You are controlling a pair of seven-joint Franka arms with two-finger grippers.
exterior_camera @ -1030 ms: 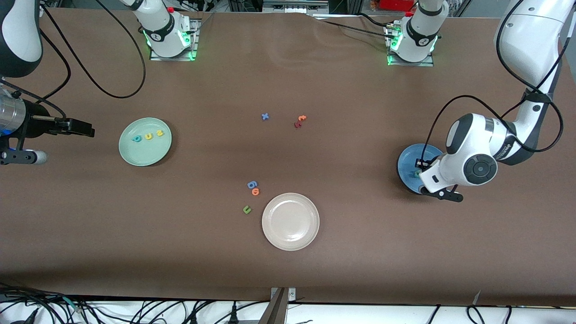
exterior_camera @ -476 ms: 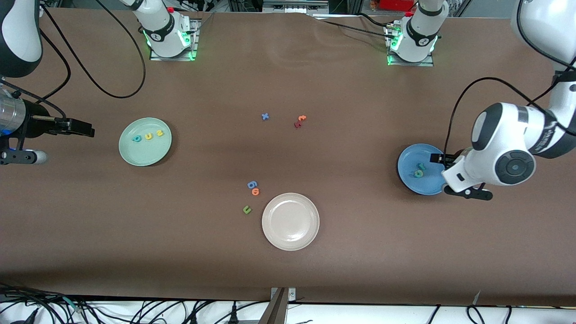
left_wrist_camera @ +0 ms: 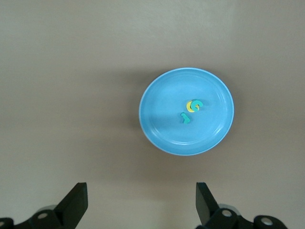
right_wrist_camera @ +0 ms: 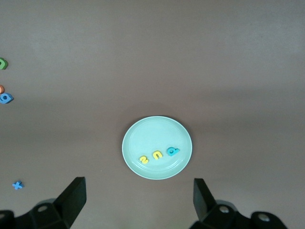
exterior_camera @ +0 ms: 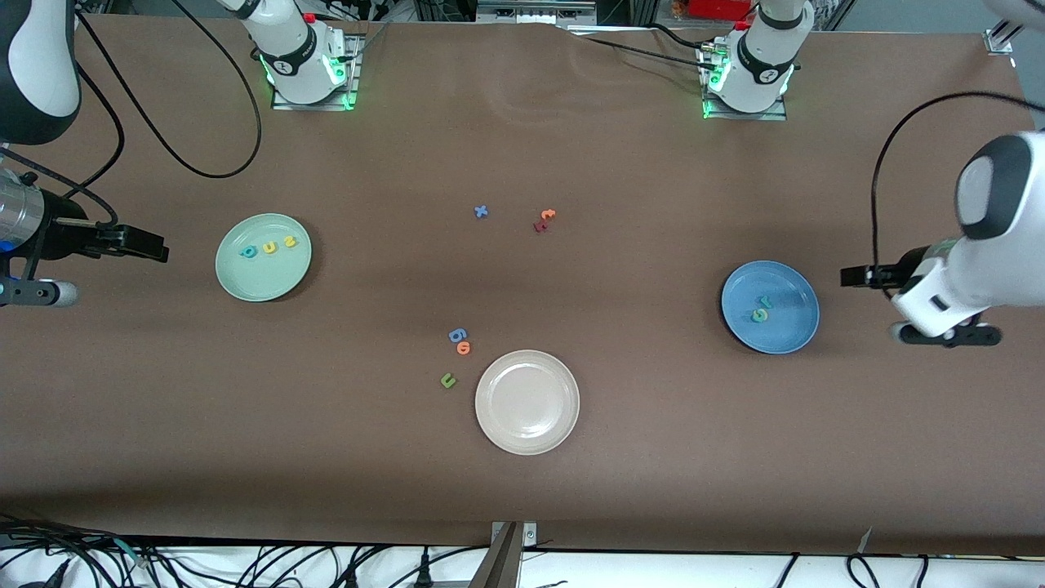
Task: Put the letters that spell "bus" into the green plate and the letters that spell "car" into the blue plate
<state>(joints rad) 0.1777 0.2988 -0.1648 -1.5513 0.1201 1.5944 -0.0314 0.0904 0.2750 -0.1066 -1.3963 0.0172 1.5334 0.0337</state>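
The green plate lies toward the right arm's end of the table and holds a teal b, a yellow u and a yellow s in a row. My right gripper hovers open and empty over bare table beside it, as the right wrist view confirms. The blue plate holds a teal c lying against a yellow a, with a teal r close by. My left gripper hangs open and empty over bare table beside that plate.
A beige plate sits nearest the front camera. Beside it lie a blue 6-shaped piece, an orange o and a green u. A blue x and an orange and red pair lie mid-table.
My left gripper has opened and pulled away from over the blue plate toward the left arm's end of the table, leaving the letters in the plate. The right arm barely shifted.
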